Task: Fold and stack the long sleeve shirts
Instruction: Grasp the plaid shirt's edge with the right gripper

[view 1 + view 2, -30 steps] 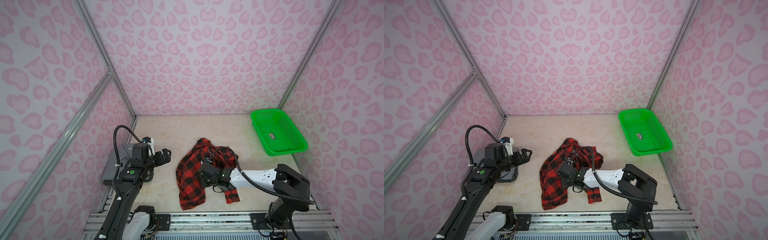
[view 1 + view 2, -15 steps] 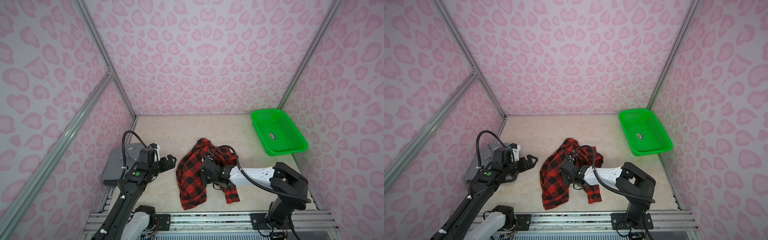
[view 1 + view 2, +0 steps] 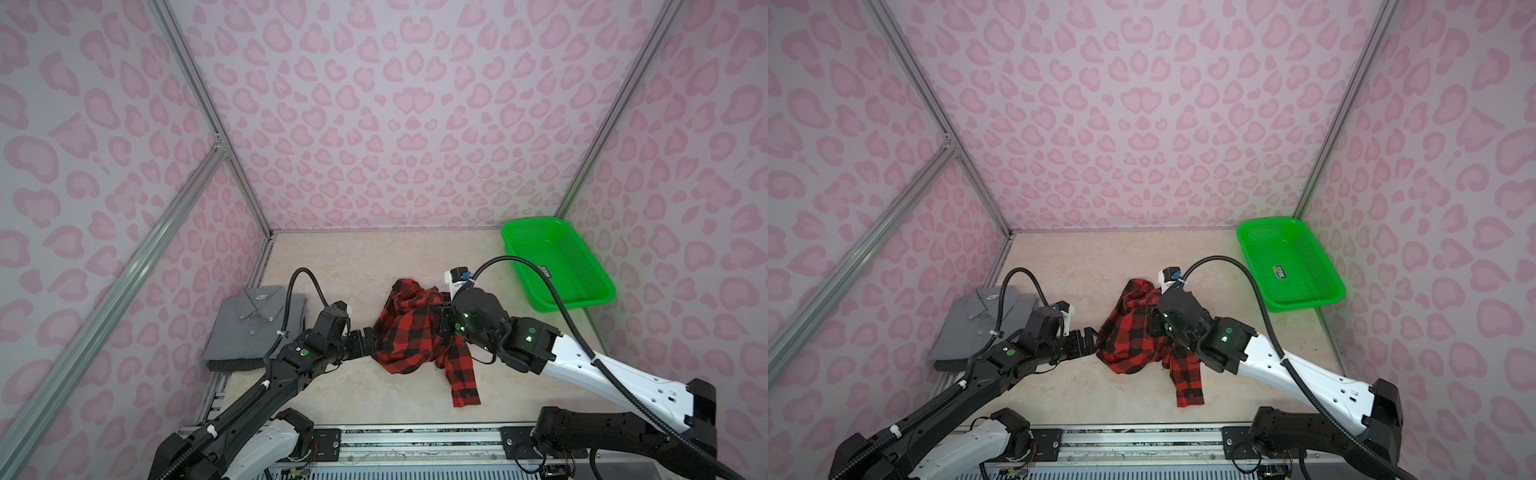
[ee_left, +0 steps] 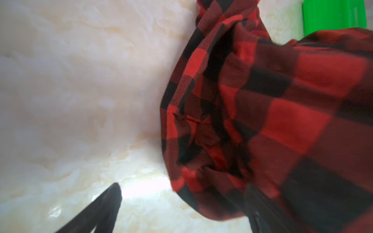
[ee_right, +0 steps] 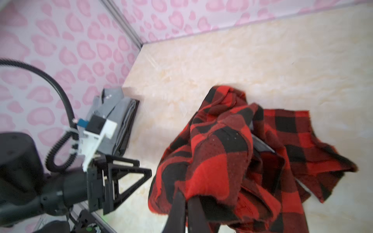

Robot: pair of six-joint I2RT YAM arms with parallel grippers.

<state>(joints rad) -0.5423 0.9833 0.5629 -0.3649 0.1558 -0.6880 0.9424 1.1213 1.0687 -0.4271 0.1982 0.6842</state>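
Observation:
The red-and-black checked shirt [image 3: 409, 332] [image 3: 1129, 338] lies crumpled mid-table, one sleeve trailing toward the front edge. My right gripper [image 5: 186, 198] is shut on a fold of it, and the cloth hangs bunched around the jaws; its fingers are mostly hidden in both top views. At the shirt's left edge my left gripper [image 3: 366, 341] [image 3: 1086, 337] stands open, one finger [image 4: 103, 209] over bare table and the other over checked cloth [image 4: 262, 121]. The grey shirt [image 3: 253, 328] [image 3: 973, 328] [image 5: 119, 123] lies folded at the left wall.
A green perforated basket [image 3: 573, 305] [image 3: 1304, 305] stands at the back right against the wall. Pink patterned walls close in the table on three sides. The metal rail runs along the front edge.
My left arm swung right from over the grey shirt to the checked shirt's left edge. My right gripper shut on the checked cloth and drew it up into a bunch.

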